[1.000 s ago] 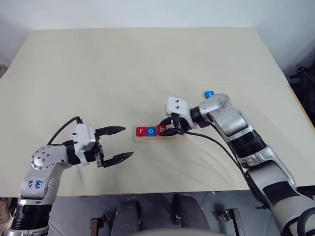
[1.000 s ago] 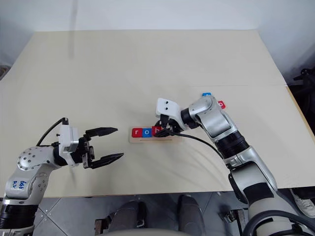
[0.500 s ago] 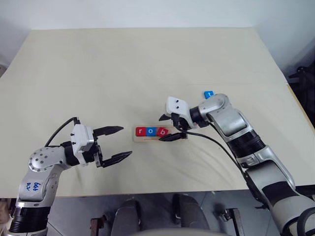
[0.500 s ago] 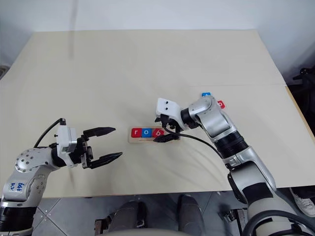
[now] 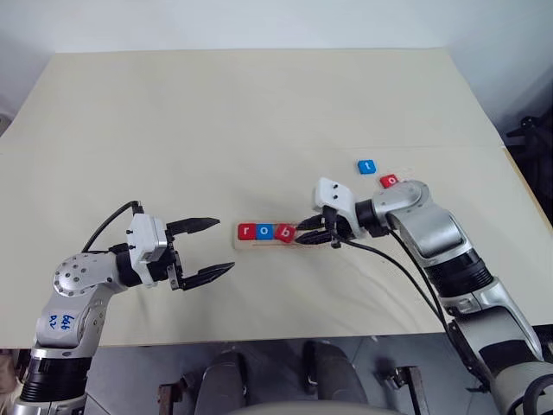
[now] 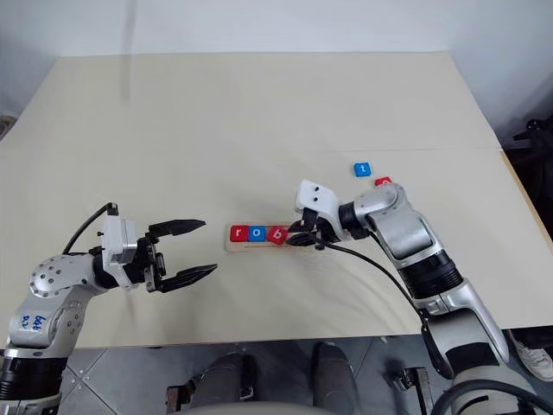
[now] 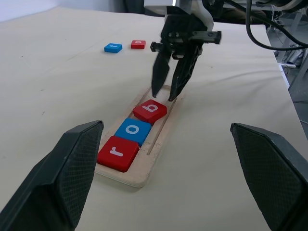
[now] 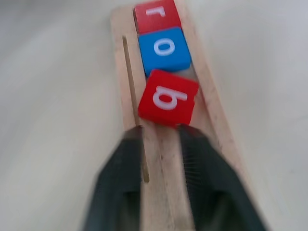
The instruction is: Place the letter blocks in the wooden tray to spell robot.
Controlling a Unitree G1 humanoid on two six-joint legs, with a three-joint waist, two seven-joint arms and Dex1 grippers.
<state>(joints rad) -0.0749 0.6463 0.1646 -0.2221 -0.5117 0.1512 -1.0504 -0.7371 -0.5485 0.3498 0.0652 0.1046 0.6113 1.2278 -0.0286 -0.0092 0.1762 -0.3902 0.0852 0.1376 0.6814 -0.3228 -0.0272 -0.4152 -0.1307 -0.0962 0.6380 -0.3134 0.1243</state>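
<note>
The left arm reaches in from 8 o'clock, its forearm bent inward; the left gripper (image 5: 210, 249) points toward 3 o'clock, roughly level, jaws spread wide and empty. The right arm comes in from 4 o'clock, its wrist turned so the right gripper (image 5: 315, 233) points toward 9 o'clock and tilts downward. Its fingers (image 7: 159, 77) stand close together with a narrow gap, holding nothing.

You see the wooden tray (image 8: 214, 120) running away from you on the table (image 8: 57, 96). Three blocks sit in it: a red r (image 8: 156, 14), a blue o (image 8: 164, 49), then a red b (image 8: 168, 97) lying crooked. Your right gripper (image 8: 161, 139) has its two black fingers (image 8: 122, 178) almost together, just behind the b.
</note>
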